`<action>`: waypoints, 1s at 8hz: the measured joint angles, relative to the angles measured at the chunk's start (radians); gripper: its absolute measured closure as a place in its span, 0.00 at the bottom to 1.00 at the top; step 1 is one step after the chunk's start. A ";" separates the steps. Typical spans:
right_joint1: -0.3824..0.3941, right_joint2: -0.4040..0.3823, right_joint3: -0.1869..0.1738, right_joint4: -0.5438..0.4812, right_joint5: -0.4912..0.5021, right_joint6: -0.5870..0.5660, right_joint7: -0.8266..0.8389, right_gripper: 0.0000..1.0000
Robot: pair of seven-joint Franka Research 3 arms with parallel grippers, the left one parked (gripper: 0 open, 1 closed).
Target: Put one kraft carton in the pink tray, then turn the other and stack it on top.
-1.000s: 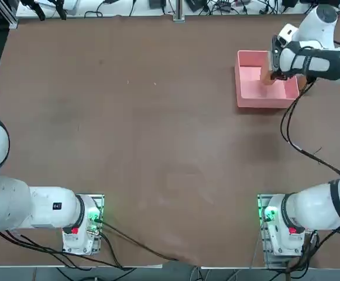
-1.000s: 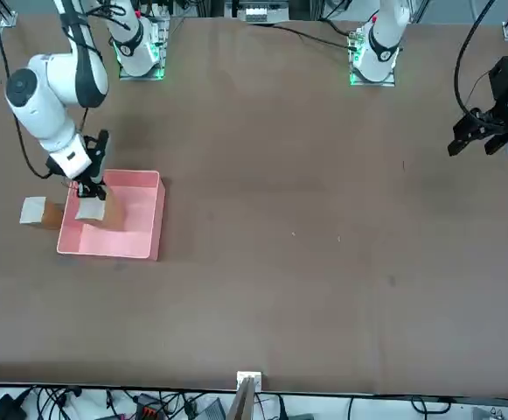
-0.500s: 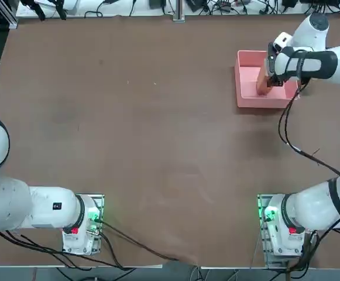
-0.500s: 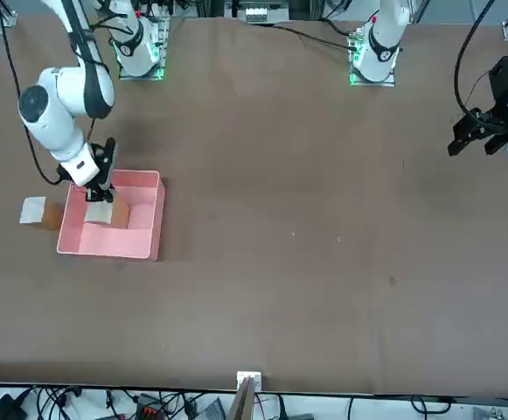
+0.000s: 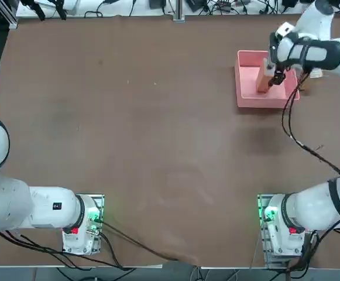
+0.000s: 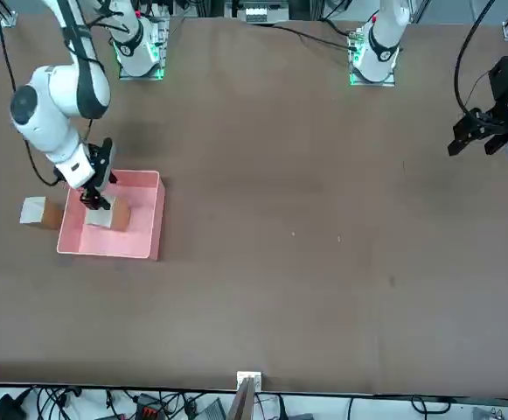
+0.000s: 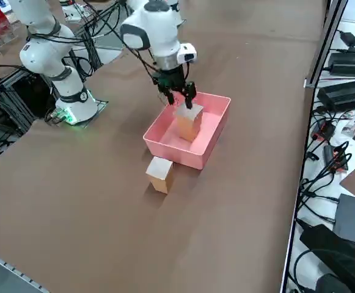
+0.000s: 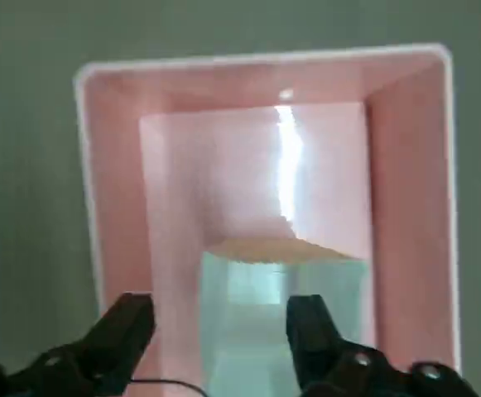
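Looking from your right side of the brown worktop (image 7: 91, 201), you meet first a small brown kraft carton (image 7: 159, 174), standing just outside the near wall of the square pale pink shallow tray (image 7: 172, 146). Beyond it, inside that tray, the second kraft carton (image 7: 189, 122) stands upright. Right pincer (image 7: 178, 97) hangs just above this carton, fingers spread wide, holding nothing.

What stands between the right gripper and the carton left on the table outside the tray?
Only the pink tray's own wall. The right gripper hovers open just above the carton in the tray; the second carton sits on the table beside the tray's outer wall, with nothing on or around it.
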 joint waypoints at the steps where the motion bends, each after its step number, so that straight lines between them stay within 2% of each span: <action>1: -0.004 -0.017 -0.003 0.103 0.011 -0.167 0.000 0.00; 2: -0.017 -0.026 -0.007 0.199 0.017 -0.298 0.000 0.00; 3: -0.045 -0.028 -0.011 0.261 0.020 -0.371 0.008 0.00; 5: -0.134 -0.018 -0.017 0.288 0.021 -0.411 0.043 0.00; 8: -0.223 0.009 -0.023 0.288 -0.009 -0.411 0.101 0.00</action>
